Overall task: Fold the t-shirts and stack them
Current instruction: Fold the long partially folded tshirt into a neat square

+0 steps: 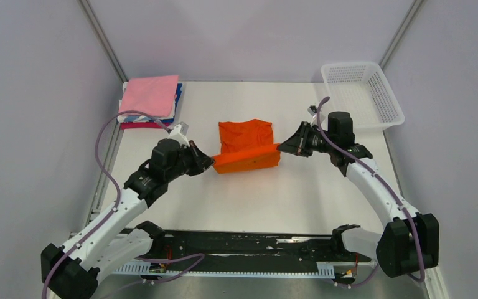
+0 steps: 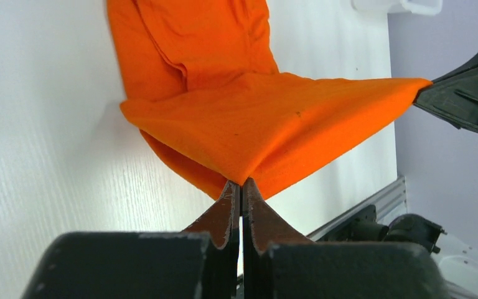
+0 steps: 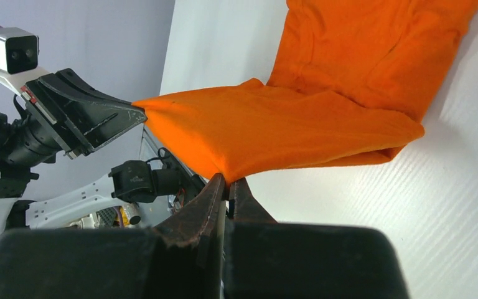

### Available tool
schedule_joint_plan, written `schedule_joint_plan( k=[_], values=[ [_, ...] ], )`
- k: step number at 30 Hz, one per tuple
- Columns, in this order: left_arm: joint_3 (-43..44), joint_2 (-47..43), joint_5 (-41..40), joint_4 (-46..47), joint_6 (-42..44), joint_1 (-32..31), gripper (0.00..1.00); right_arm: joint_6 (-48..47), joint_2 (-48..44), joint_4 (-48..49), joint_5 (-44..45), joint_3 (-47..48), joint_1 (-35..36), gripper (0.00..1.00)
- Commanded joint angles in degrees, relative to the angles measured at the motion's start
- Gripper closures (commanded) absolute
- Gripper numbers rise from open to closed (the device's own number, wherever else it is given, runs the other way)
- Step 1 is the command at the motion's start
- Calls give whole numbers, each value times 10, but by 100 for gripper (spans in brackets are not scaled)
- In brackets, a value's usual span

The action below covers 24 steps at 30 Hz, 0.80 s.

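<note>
A pink-topped folded stack (image 1: 151, 99) is set far left. At the middle of the table (image 1: 274, 199) the orange t-shirt (image 1: 246, 144) is held with its near edge raised, pinched at either end by the clenched left gripper (image 1: 211, 163) and right gripper (image 1: 281, 148). A white basket (image 1: 386, 99) is set far right, well apart.

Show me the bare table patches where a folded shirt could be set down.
Bare table spans between the orange t-shirt and the black rail; another strip lies beyond the shirt, between the folded stack and the basket. Crowded: the middle, where left gripper and right gripper pinch the shirt.
</note>
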Motion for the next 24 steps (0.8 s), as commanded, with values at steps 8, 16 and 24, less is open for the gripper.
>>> schedule_joint_plan(
  k=[8, 16, 24],
  values=[
    [61, 17, -138, -2, 7, 6, 100, 28, 75, 94, -32, 48, -10, 100],
    [94, 131, -48, 76, 30, 81, 100, 36, 138, 103, -50, 75, -36, 100],
    [166, 288, -1, 118, 49, 138, 100, 37, 247, 110, -63, 156, -59, 100]
  ],
)
